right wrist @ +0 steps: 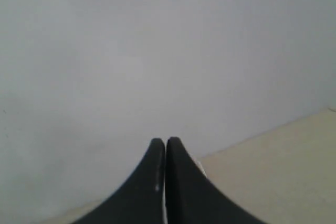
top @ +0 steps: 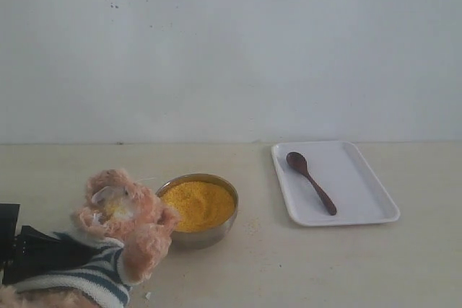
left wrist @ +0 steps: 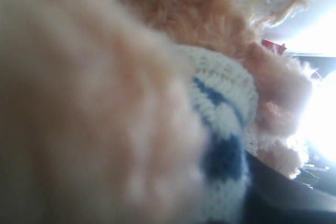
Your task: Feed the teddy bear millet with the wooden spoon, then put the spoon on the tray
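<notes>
The teddy bear [top: 119, 229] leans at the lower left, its head beside the metal bowl [top: 209, 237] heaped with yellow millet [top: 198, 205]. My left gripper [top: 68, 254] is shut on the bear's striped body, with black fingers lying across the shirt. In the left wrist view the bear's plush and striped sleeve [left wrist: 220, 114] fill the picture, and a dark finger [left wrist: 294, 198] shows at one corner. The wooden spoon [top: 312, 182] lies diagonally on the white tray [top: 368, 210] at the right. My right gripper [right wrist: 166, 141] is shut on nothing, faces the wall and is out of the exterior view.
A pale wall [top: 231, 48] runs behind the beige table [top: 303, 265]. A small white speck [top: 147, 295] lies on the table in front of the bowl.
</notes>
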Available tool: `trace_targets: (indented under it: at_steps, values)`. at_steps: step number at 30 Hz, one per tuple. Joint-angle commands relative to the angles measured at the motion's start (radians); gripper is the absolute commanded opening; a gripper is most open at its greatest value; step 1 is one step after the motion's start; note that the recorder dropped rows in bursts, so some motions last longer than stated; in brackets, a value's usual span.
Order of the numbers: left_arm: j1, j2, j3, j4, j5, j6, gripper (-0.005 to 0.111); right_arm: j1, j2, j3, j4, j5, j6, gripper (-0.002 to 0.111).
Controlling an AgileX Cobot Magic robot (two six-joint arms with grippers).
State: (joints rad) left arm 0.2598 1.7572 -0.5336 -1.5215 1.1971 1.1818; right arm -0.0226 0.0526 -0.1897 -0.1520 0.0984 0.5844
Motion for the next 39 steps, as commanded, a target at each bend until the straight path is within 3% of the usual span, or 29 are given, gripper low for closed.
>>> trace_targets:
  at_steps: [1, 5, 9, 16, 23, 25, 33, 39]
  values:
    - [-0.001, -0.006, 0.000, -0.003, 0.024, 0.012, 0.004, -0.007, 0.006, 0.068, -0.004, 0.012, -0.193, 0.000]
    - [-0.001, -0.006, 0.000, -0.008, 0.024, 0.012, 0.004, -0.007, 0.006, 0.138, -0.011, -0.021, -0.382, 0.000]
    - [-0.001, -0.006, 0.000, -0.008, 0.024, 0.012, 0.004, -0.007, 0.006, 0.190, -0.022, -0.129, -0.412, 0.000]
    - [-0.001, -0.006, 0.000, -0.008, 0.024, 0.012, 0.004, -0.007, 0.006, 0.190, -0.105, -0.070, -0.412, 0.000]
    - [-0.001, -0.006, 0.000, -0.008, 0.024, 0.012, 0.004, -0.007, 0.006, 0.190, -0.105, 0.096, -0.412, 0.000]
    - [-0.001, -0.006, 0.000, -0.008, 0.024, 0.012, 0.004, -0.007, 0.006, 0.190, -0.099, 0.216, -0.412, 0.000]
    - [-0.001, -0.006, 0.000, -0.017, 0.024, 0.032, 0.004, -0.007, 0.006, 0.190, -0.096, 0.221, -0.414, 0.000]
    - [-0.001, -0.006, 0.000, -0.170, 0.024, 0.180, 0.004, -0.007, 0.006, 0.190, -0.096, 0.221, -0.412, 0.000]
